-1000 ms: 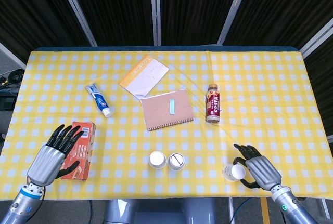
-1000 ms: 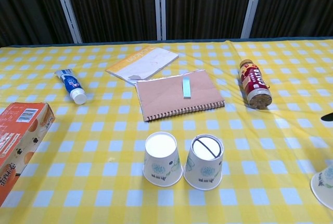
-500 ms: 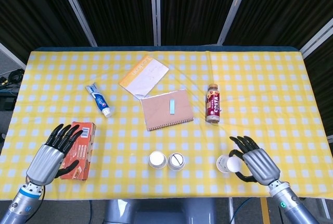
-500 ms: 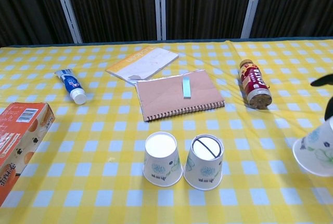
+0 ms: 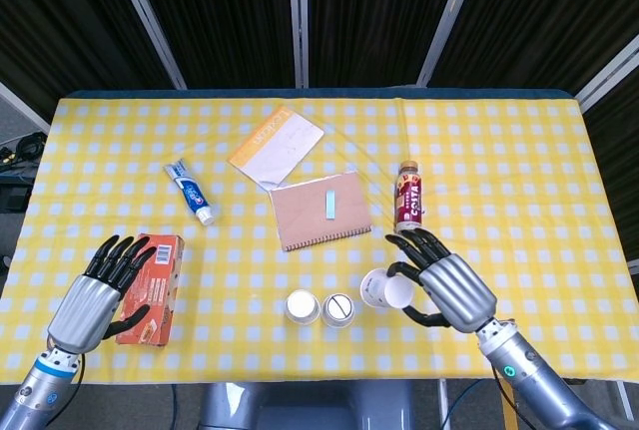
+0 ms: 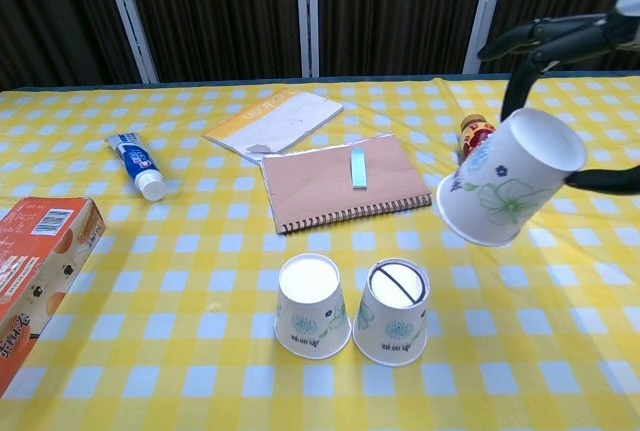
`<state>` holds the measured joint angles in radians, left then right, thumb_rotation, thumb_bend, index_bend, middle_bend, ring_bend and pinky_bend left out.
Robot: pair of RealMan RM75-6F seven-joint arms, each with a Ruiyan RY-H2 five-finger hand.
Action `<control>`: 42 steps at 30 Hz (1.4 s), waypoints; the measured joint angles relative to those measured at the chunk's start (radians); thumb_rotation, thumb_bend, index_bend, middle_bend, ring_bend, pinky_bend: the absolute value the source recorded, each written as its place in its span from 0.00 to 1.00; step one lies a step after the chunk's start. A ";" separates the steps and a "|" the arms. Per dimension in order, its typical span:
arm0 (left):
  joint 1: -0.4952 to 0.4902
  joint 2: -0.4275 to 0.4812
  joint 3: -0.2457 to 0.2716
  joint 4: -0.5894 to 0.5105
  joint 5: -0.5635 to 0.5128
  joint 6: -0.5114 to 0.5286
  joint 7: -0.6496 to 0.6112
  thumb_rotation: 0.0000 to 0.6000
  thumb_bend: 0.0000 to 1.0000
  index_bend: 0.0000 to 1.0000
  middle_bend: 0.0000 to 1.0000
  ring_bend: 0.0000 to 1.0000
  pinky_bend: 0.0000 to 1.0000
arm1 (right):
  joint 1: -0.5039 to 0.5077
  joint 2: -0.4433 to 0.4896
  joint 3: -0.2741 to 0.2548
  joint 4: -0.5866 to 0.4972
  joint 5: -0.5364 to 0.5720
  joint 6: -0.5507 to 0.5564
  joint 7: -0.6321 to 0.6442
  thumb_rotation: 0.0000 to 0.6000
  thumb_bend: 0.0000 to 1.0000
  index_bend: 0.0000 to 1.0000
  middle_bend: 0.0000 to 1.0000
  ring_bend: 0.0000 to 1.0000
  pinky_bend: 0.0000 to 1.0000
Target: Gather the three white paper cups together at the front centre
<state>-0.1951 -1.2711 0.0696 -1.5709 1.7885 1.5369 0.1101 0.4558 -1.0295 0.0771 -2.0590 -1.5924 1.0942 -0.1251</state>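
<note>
cup aloft in right hand

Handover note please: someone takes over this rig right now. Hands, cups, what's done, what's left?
Right hand: holds the third cup in the air, tilted, just right of the pair.
Left hand: fingers apart, holds nothing, beside the orange box.
Done: two cups, plain cup and marked cup, stand upside down side by side at the front centre.
Left: set the held cup down on top of the pair, resting across both cups, then let go.
</note>
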 measured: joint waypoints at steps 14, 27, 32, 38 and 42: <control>-0.002 0.009 -0.005 -0.001 -0.006 -0.012 -0.012 1.00 0.26 0.00 0.00 0.00 0.00 | 0.118 -0.125 0.066 -0.076 0.169 -0.108 -0.169 1.00 0.23 0.48 0.08 0.00 0.08; 0.002 0.012 -0.002 -0.006 0.001 -0.010 -0.011 1.00 0.26 0.00 0.00 0.00 0.00 | 0.145 -0.173 0.047 -0.084 0.262 -0.106 -0.284 1.00 0.23 0.48 0.08 0.00 0.09; -0.003 0.016 0.001 -0.012 -0.003 -0.030 -0.011 1.00 0.26 0.00 0.00 0.00 0.00 | 0.156 -0.185 0.041 -0.080 0.284 -0.107 -0.310 1.00 0.23 0.48 0.08 0.00 0.09; -0.001 0.020 0.000 -0.016 -0.004 -0.026 -0.013 1.00 0.26 0.00 0.00 0.00 0.00 | 0.166 -0.211 0.031 -0.072 0.319 -0.105 -0.340 1.00 0.23 0.48 0.08 0.00 0.09; -0.002 0.018 0.000 -0.014 -0.005 -0.033 -0.011 1.00 0.26 0.00 0.00 0.00 0.00 | 0.172 -0.238 0.030 -0.056 0.325 -0.091 -0.351 1.00 0.23 0.48 0.08 0.00 0.09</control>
<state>-0.1974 -1.2530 0.0697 -1.5845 1.7835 1.5036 0.0990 0.6274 -1.2674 0.1073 -2.1152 -1.2671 1.0035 -0.4759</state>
